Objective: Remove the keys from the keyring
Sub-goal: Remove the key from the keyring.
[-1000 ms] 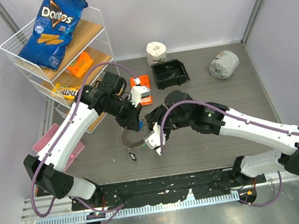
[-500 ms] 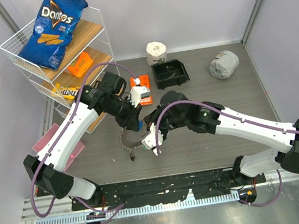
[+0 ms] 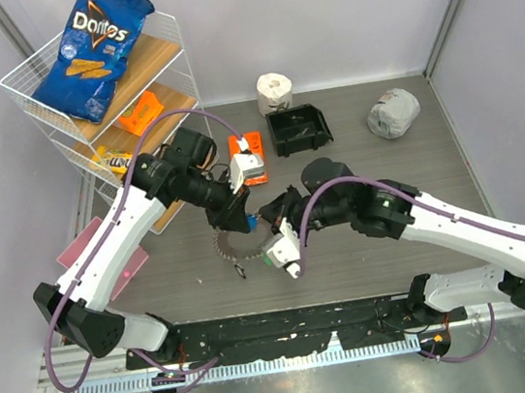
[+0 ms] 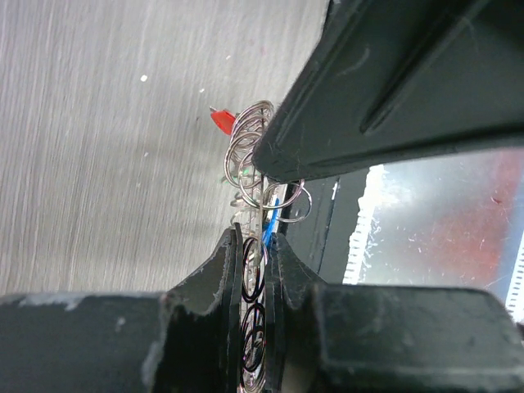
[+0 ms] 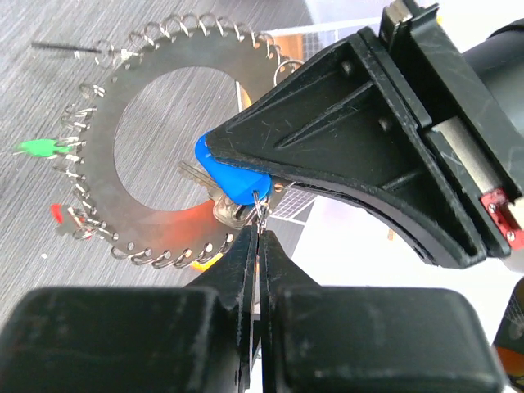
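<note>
We pinch the stiff-looking silver metal keyring (image 5: 106, 155) in the left end effector (image 4: 252, 250), the right end effector (image 5: 258, 246) nipping the wire loop (image 5: 260, 203) of the blue-headed key (image 5: 233, 176) at four o'clock.

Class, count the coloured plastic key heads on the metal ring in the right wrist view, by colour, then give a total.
Blue key head: 1
Green key head: 1
Red key head: 1
Total: 3

Bright, even overhead light gives the top view crisp detail and soft shadows on the grey wood-grain table (image 3: 413, 156), while the right wrist view smears a green plastic-headed key (image 5: 37, 148) and the flat silver metal keyring (image 5: 97, 139) mirrors an orange glow.
</note>
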Controlling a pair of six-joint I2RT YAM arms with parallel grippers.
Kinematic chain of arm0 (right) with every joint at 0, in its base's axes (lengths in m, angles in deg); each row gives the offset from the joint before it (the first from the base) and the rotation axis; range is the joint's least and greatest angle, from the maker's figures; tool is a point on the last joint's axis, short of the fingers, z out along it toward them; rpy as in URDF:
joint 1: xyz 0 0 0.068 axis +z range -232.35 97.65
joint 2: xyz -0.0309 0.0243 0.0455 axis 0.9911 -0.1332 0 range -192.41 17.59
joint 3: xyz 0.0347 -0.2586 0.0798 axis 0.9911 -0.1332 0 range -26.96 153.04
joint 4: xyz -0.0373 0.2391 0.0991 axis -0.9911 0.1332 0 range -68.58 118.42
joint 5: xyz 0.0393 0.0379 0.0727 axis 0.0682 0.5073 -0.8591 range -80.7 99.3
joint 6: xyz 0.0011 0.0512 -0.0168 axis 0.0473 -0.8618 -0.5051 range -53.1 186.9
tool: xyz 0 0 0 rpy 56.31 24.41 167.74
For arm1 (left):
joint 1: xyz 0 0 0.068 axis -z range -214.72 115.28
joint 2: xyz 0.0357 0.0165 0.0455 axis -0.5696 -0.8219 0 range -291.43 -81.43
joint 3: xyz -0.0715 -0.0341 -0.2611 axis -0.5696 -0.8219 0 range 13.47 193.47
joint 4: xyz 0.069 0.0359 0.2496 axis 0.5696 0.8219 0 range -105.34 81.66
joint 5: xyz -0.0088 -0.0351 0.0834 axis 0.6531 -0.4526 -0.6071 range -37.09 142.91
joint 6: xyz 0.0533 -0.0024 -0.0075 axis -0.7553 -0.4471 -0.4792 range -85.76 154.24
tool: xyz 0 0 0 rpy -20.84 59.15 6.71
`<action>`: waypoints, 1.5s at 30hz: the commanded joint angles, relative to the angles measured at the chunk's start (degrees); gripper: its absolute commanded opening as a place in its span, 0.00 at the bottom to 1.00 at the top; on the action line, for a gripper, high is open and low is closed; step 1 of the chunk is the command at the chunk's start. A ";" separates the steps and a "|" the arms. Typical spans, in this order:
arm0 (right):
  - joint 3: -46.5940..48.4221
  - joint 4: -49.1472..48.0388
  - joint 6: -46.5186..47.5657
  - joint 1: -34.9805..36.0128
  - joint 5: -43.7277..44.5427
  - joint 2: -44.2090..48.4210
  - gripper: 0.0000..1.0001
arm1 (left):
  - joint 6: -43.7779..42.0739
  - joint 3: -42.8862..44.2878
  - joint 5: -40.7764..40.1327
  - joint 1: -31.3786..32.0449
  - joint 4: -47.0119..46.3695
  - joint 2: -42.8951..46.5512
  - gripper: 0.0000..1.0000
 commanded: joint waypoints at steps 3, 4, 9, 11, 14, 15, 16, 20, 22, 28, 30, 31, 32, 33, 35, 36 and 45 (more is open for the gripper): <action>-2.08 1.44 -1.93 0.36 -7.06 8.63 0.05 | -9.58 0.15 12.22 -0.29 0.75 3.60 0.00; -2.00 2.05 -2.02 0.36 -7.85 9.50 0.05 | -10.55 0.15 12.40 -0.29 1.02 3.42 0.00; -1.29 5.05 -3.25 0.36 -10.49 12.41 0.05 | -14.95 2.60 14.60 -0.20 4.17 -0.08 0.00; -1.65 5.05 -3.69 0.36 -12.33 13.82 0.05 | -16.61 4.97 16.00 -0.29 5.58 -2.36 0.00; -2.00 5.05 -4.74 0.36 -14.00 15.39 0.05 | -20.30 7.79 19.07 -0.20 8.30 -4.57 0.00; -2.17 5.05 -5.01 0.36 -14.79 15.75 0.05 | -21.36 8.41 20.22 -0.11 8.75 -5.10 0.00; -2.35 4.96 -5.45 0.36 -15.15 16.10 0.05 | -22.67 9.11 21.53 -0.11 9.71 -5.36 0.00; -2.44 4.43 -6.50 0.36 -16.73 17.07 0.05 | -28.38 10.35 24.35 -0.11 13.40 -5.89 0.00; -2.44 3.91 -7.12 0.36 -17.08 17.25 0.05 | -30.24 10.09 25.06 -0.11 14.11 -5.63 0.00; -1.65 3.47 -8.61 0.10 -19.97 17.16 0.05 | -38.40 8.15 25.94 0.94 16.83 -4.23 0.00; -1.56 3.29 -9.14 -0.07 -20.77 16.81 0.05 | -41.31 7.89 26.12 1.03 17.89 -4.22 0.00; -1.38 3.29 -9.66 -0.16 -21.04 16.63 0.05 | -42.02 7.97 26.12 1.03 17.98 -4.31 0.00; -1.12 3.20 -10.19 -0.51 -21.56 16.37 0.05 | -42.37 7.97 25.94 0.94 18.07 -4.22 0.00; -1.03 2.94 -11.76 -0.86 -22.00 16.19 0.05 | -42.46 8.06 25.68 0.94 17.81 -4.40 0.00; -0.68 2.15 -14.75 -1.91 -23.32 15.84 0.05 | -42.46 8.06 25.42 0.94 17.72 -4.31 0.00; -0.42 2.15 -15.90 -2.36 -24.45 15.49 0.05 | -42.46 7.89 25.24 0.94 17.46 -4.40 0.00; 1.78 -0.31 -30.31 -7.19 -29.30 13.64 0.05 | -38.26 3.41 24.01 0.94 10.00 -0.54 0.67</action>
